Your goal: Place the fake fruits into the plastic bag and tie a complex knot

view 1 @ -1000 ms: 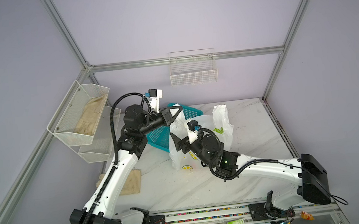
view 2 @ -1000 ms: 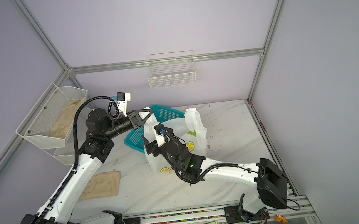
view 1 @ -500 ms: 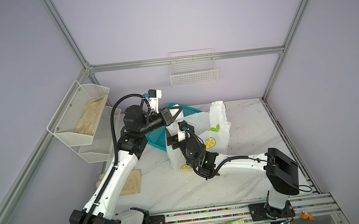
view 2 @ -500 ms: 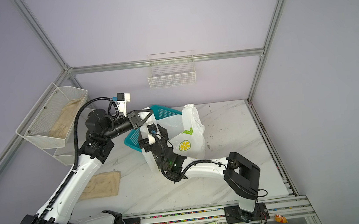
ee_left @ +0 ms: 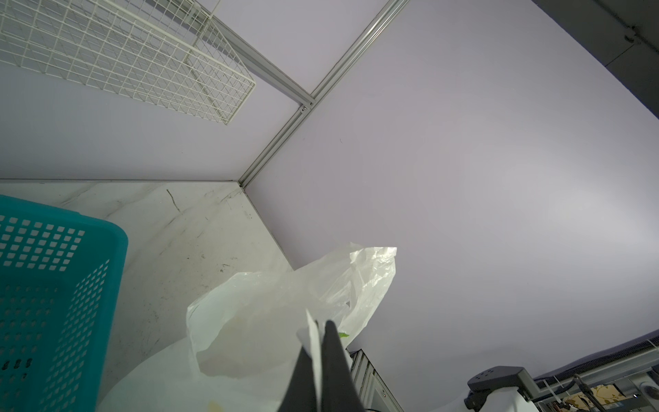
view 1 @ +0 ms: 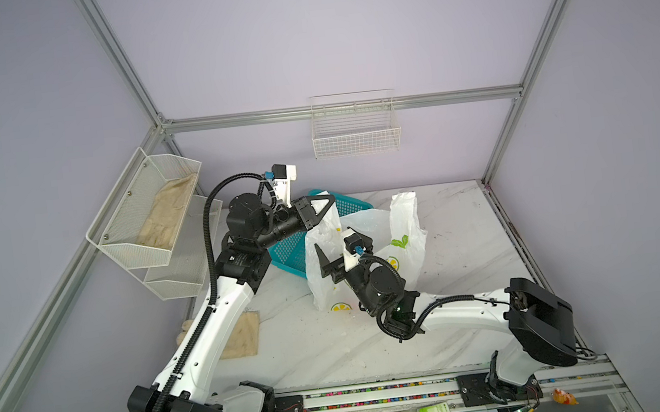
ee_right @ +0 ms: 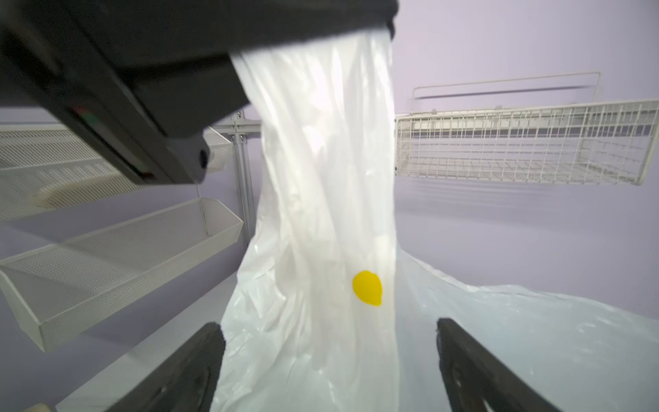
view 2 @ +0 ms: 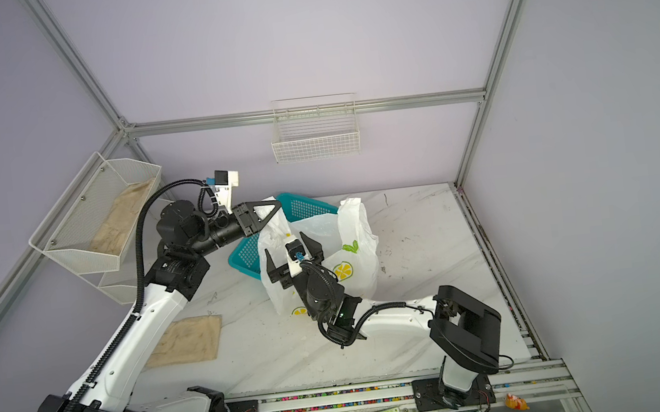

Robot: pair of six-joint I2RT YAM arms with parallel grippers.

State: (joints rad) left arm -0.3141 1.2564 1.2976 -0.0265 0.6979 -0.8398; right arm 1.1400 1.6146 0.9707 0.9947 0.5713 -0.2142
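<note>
Just changed: the right gripper (view 2: 291, 255) has spread its jaws wider this past second, and its elbow has swung in and partly out again.
Left claw: the left gripper (view 1: 329, 206) is clamped on one handle (ee_right: 321, 142) of the plastic bag (view 1: 405, 245), stretching it upward.
Bag's place: standing on the marble table (view 1: 461, 235), right beside the teal basket (ee_left: 53, 285).
Meaning: probably lining up to grab the taut strip, for filling or knotting.
Fruit: no strawberries show anywhere; I can't tell whether they're inside.
Right wrist only: the strip, with its lemon print (ee_right: 367, 288), hangs between wide-open fingers.
Left wrist only: plastic pinched between closed tips.
Top views only: the second handle (view 1: 404, 209) stands free.
</note>
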